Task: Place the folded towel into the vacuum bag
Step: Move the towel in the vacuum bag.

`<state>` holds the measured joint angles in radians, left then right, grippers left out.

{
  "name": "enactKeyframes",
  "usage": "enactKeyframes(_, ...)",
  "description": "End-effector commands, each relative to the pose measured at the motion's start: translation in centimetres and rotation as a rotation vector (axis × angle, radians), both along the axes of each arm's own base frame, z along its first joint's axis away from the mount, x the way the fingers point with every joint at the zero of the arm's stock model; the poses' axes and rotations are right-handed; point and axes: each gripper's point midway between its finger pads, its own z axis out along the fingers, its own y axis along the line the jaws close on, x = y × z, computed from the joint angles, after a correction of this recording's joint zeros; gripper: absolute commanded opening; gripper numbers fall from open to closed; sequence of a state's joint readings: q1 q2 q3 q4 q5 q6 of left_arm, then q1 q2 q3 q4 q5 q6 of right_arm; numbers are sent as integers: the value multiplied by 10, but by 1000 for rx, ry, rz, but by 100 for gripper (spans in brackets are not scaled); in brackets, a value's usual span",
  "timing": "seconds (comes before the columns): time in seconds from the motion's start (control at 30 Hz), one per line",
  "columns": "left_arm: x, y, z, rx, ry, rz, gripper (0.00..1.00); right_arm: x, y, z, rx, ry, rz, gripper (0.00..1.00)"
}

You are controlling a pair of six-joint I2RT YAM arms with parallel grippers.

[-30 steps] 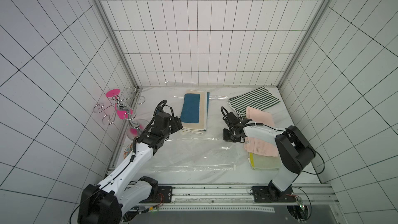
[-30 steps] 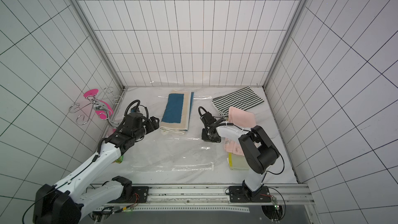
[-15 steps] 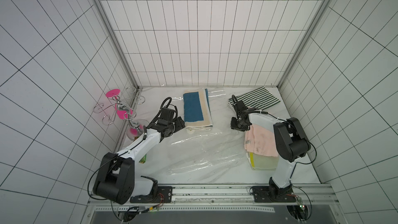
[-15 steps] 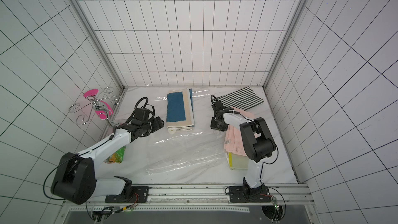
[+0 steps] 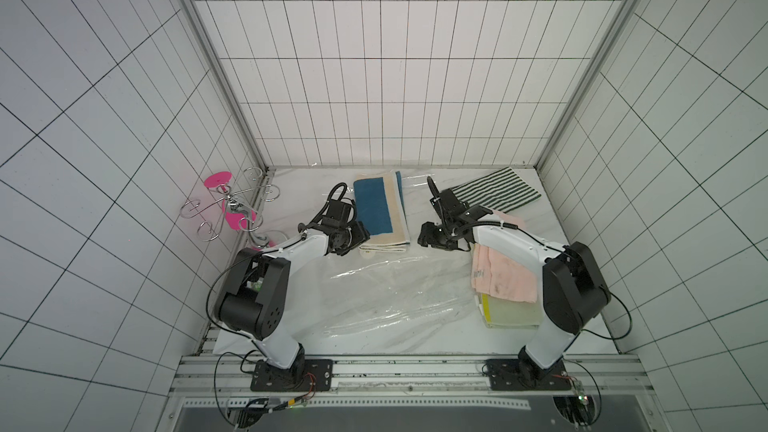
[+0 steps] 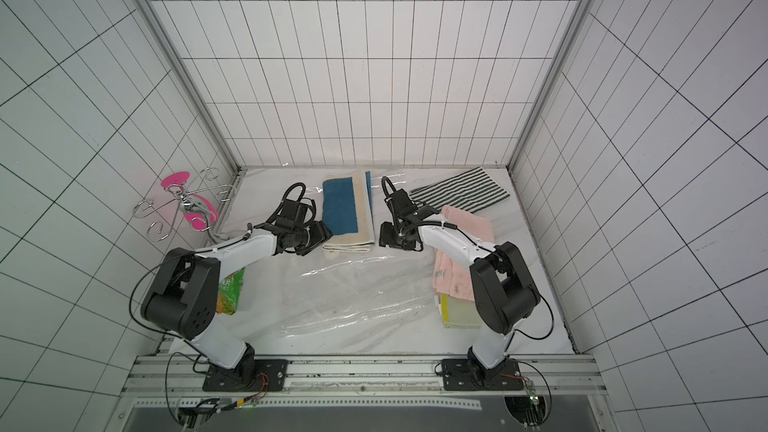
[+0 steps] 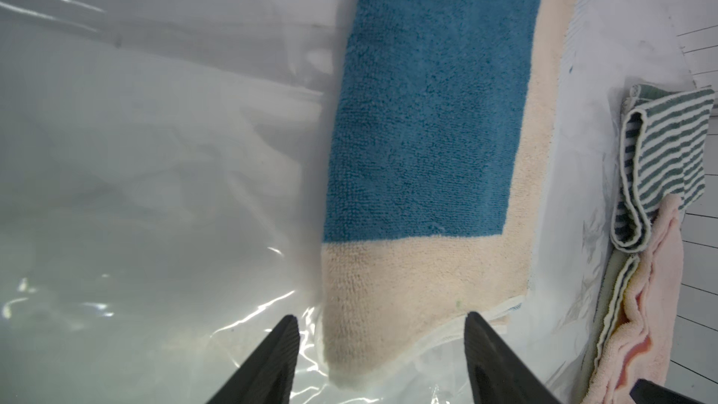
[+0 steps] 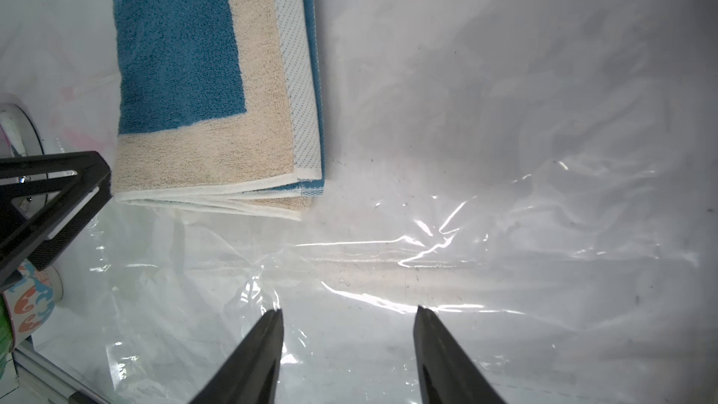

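The folded towel [image 5: 380, 211] [image 6: 347, 211], blue with a beige border, lies at the back middle of the table. The vacuum bag [image 5: 395, 297] [image 6: 353, 297] is clear crinkled plastic spread flat in front of it and under it; I cannot tell whether the towel is inside. My left gripper [image 5: 359, 238] [image 7: 380, 318] is open, and the towel's [image 7: 419, 130] near left corner sits between its fingers, untouched. My right gripper [image 5: 426, 238] [image 8: 349, 310] hangs open over bare bag film [image 8: 466, 227], just right of the towel's [image 8: 202, 83] near right corner.
A green-and-white striped towel [image 5: 494, 195] lies at the back right. A pink towel [image 5: 503, 280] rests on a pale yellow one [image 5: 511, 313] under my right arm. A chrome and pink rack [image 5: 228, 209] stands by the left wall. A green packet [image 6: 230, 292] lies beneath my left arm.
My right gripper has opened and now sits beside the towel's near right corner. My left gripper has moved right to the towel's near left corner, its jaws narrowing. The towel has turned a little, its near end swinging to the right.
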<state>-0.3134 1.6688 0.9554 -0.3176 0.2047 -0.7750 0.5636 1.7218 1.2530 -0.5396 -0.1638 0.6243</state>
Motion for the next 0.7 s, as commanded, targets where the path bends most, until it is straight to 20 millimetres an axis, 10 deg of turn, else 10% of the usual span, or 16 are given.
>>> enactKeyframes(0.0,8,-1,-6,4,3,33,62,-14,-12,-16,-19,51,-37,57)
enactKeyframes(0.23,21,-13,-5,-52,-10,50,39,-29,-15,-54,-18,125,-78,57)
enactKeyframes(0.4,23,-21,3,-93,6,32,0,-35,-17,-77,-22,163,-113,56)
enactKeyframes(0.67,-29,-42,64,-204,51,-76,0,-33,-14,-93,-11,200,-134,56)
